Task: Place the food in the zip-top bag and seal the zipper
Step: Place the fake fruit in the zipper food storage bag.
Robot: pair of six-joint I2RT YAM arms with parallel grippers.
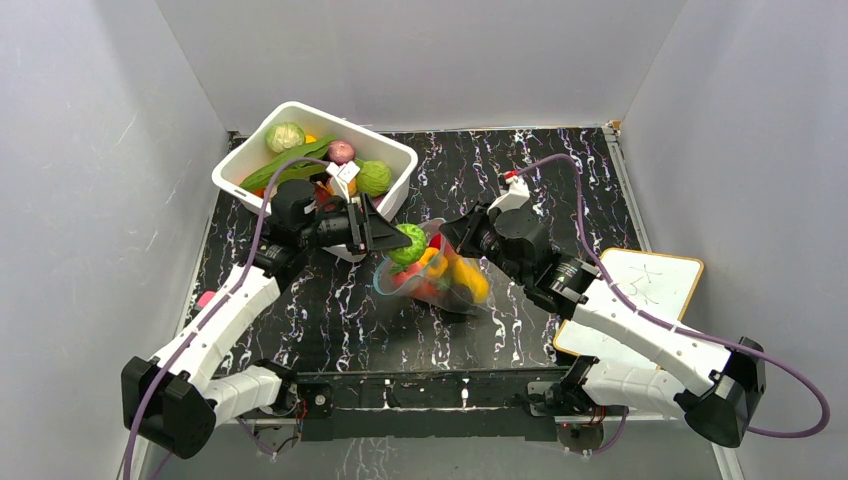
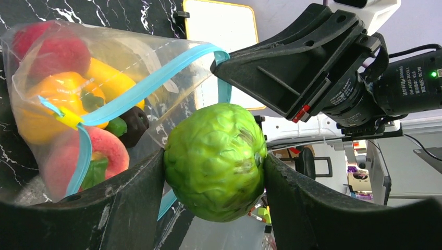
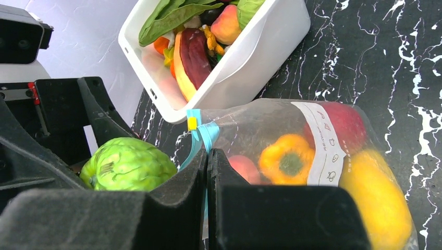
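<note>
My left gripper (image 2: 213,169) is shut on a green toy cabbage (image 2: 215,161) and holds it at the open mouth of the clear zip-top bag (image 1: 440,275). The cabbage also shows in the top view (image 1: 408,243) and the right wrist view (image 3: 129,164). My right gripper (image 3: 207,156) is shut on the bag's light-blue zipper strip (image 3: 206,133) and holds that edge up. The strip (image 2: 151,83) with its yellow slider (image 2: 70,119) shows in the left wrist view. Inside the bag lie a yellow pepper (image 3: 286,159), red and pink pieces, and a yellow fruit (image 3: 378,200).
A white tub (image 1: 395,160) at the back left holds more toy food: a pale cabbage (image 1: 285,136), a long green leaf (image 1: 290,165), a pink onion (image 1: 341,152). A white board (image 1: 650,285) lies on the right. Grey walls close in the black marbled table (image 1: 560,190).
</note>
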